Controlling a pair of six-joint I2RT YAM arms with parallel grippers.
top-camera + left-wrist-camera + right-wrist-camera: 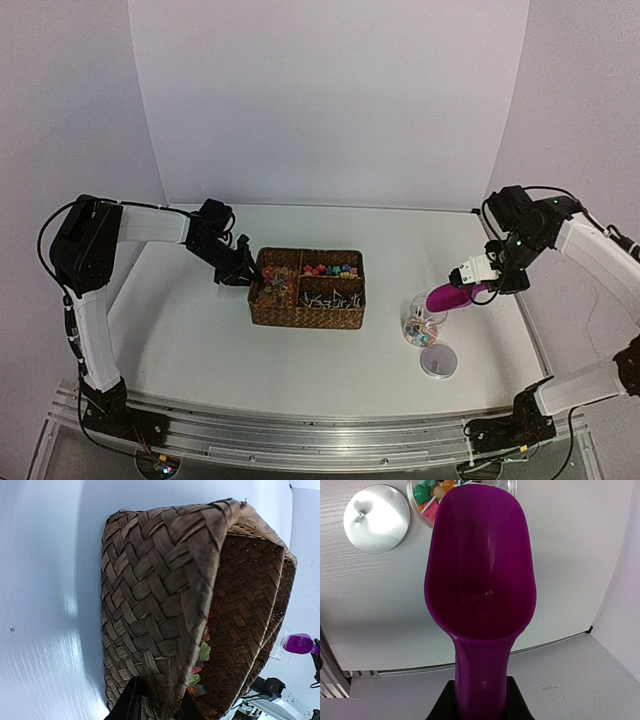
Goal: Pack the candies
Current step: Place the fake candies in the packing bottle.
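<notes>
Right hand (478, 288) grips empty scoop (480, 580) over jar (422, 322) – left hand (238, 272) pinches basket (305, 316) wall – next, likely scooping more candies (330, 269)

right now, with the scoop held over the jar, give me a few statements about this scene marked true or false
1. The jar holds some candies. True.
2. The scoop in the right hand is full. False: its bowl is empty.
3. The left hand is clamped on a wall of the basket. True.
4. The lid is on the jar. False: it lies on the table beside the jar.
</notes>
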